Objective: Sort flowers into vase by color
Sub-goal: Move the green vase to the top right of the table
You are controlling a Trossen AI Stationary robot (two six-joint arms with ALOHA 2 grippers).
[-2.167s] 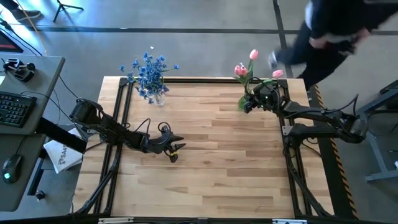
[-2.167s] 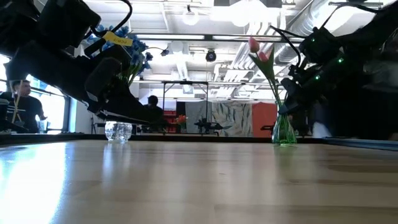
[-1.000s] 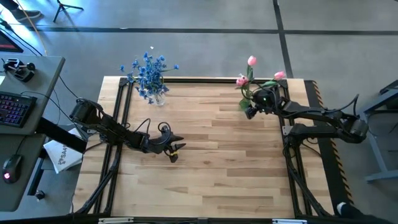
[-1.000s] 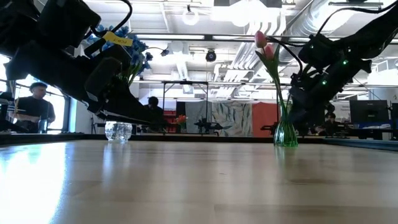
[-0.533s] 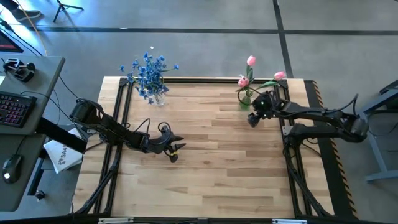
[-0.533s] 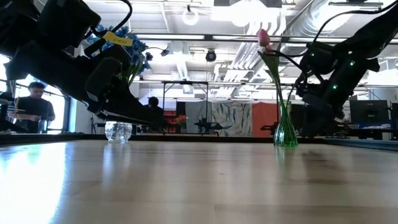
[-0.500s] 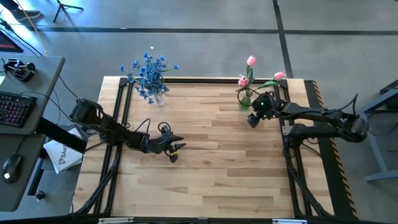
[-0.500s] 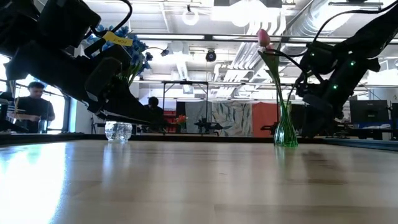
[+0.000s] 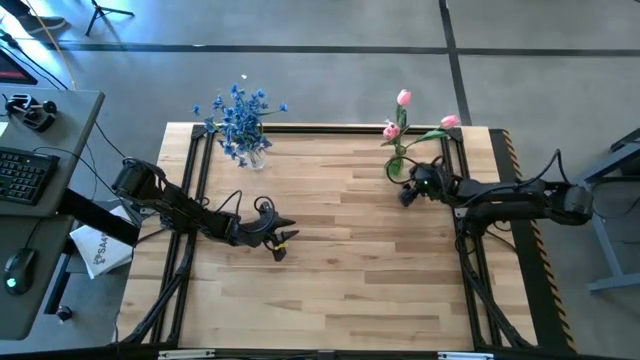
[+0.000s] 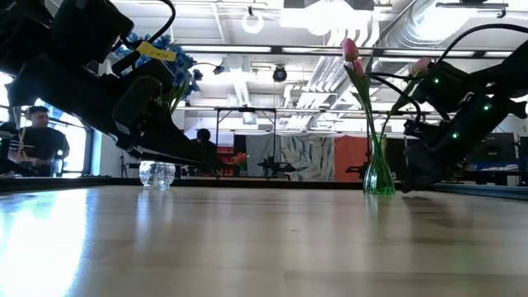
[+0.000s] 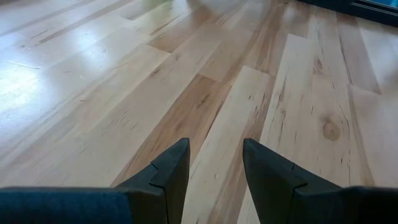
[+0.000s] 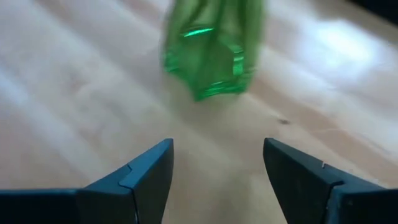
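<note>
Pink tulips (image 9: 404, 97) stand in a green glass vase (image 9: 395, 168) at the table's far right, their stems down in its neck. Sprays of small blue blossoms (image 9: 240, 118) fill a clear glass vase (image 10: 157, 174) at the far left. My right gripper (image 9: 405, 193) hangs open just on the near side of the green vase (image 12: 214, 56), low over the wood, with nothing between its fingers. My left gripper (image 9: 283, 240) stands open over the table's left middle, and only bare wood shows between its fingers (image 11: 214, 165).
A black frame (image 9: 330, 128) runs along the table's far edge and down both sides. The wooden top (image 9: 350, 270) lies bare between and in front of the arms. A desk with a keyboard (image 9: 25, 175) stands off the left side.
My right gripper has sunk toward the tabletop and drawn back a little from the green vase toward the table's near edge, opening from nearly shut. The tulips have shifted, and the vase stays about where it was.
</note>
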